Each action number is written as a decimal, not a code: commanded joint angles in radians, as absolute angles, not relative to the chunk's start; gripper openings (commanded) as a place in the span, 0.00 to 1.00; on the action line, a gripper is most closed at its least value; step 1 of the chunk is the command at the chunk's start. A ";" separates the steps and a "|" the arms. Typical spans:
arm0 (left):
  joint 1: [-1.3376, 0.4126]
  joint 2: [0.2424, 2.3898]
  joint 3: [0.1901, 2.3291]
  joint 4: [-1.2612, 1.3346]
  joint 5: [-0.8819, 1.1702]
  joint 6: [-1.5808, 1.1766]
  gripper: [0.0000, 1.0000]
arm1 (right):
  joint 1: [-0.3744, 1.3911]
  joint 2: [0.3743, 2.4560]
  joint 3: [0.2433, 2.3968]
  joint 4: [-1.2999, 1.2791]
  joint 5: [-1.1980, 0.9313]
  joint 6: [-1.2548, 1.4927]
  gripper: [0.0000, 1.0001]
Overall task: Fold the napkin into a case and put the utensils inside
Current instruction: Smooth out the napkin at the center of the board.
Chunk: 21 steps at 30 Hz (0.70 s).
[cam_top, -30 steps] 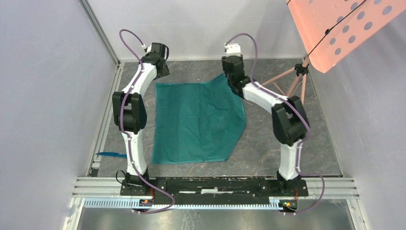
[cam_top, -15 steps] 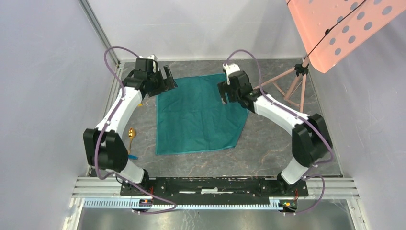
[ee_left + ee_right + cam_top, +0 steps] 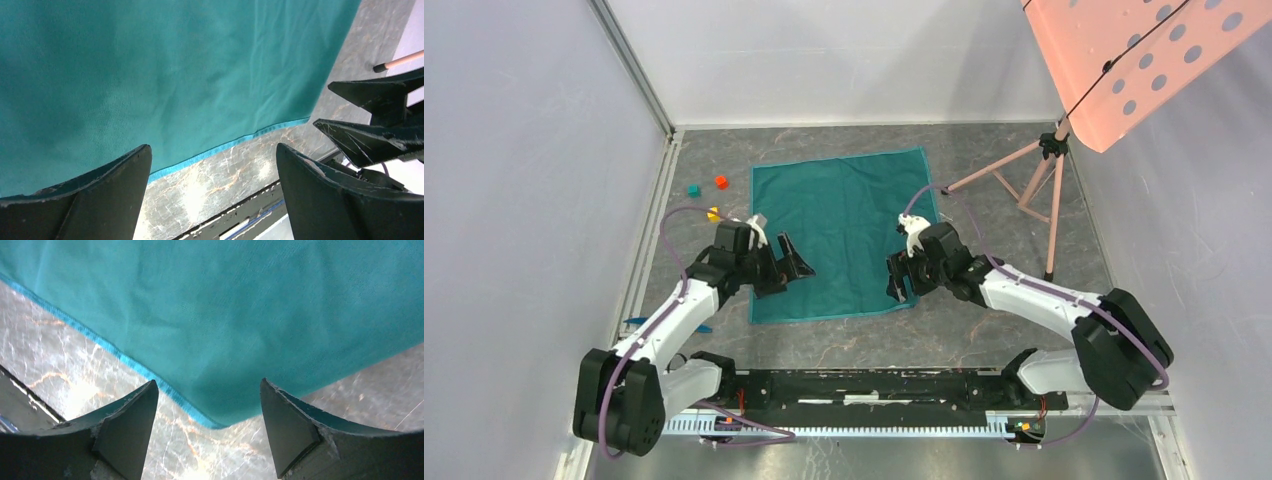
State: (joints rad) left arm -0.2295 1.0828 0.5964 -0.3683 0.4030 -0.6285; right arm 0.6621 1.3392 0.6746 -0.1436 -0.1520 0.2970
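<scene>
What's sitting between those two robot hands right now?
Only the near part of the green napkin, lying flat, stretches between the left hand and the right hand; the top view shows it.

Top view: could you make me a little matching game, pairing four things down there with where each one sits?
Things:
1. napkin
2. red cube
3. left gripper
4. tripod

Places:
A. standing at the far right
B. over the napkin's near left corner
C. spread flat in the middle
D. just left of the napkin's far left corner

Pairs: 1-C, 2-D, 3-B, 4-A
</scene>
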 commanded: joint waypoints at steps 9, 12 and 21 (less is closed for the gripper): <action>-0.256 1.173 0.561 -0.347 0.245 -0.691 1.00 | 0.566 1.185 0.624 -0.269 0.149 0.296 0.96; -0.256 1.200 0.569 -0.349 0.258 -0.683 1.00 | 0.452 1.191 0.588 -0.201 0.022 0.292 0.97; -0.241 1.139 0.566 -0.445 0.091 -0.719 1.00 | 0.346 1.319 0.549 -0.027 -0.221 0.284 0.95</action>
State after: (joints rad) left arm -0.2504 1.1923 0.5434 -0.3897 0.1883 -0.6846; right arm 0.3477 1.2778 0.5415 -0.1287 -0.1314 0.2985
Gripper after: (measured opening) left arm 0.996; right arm 0.966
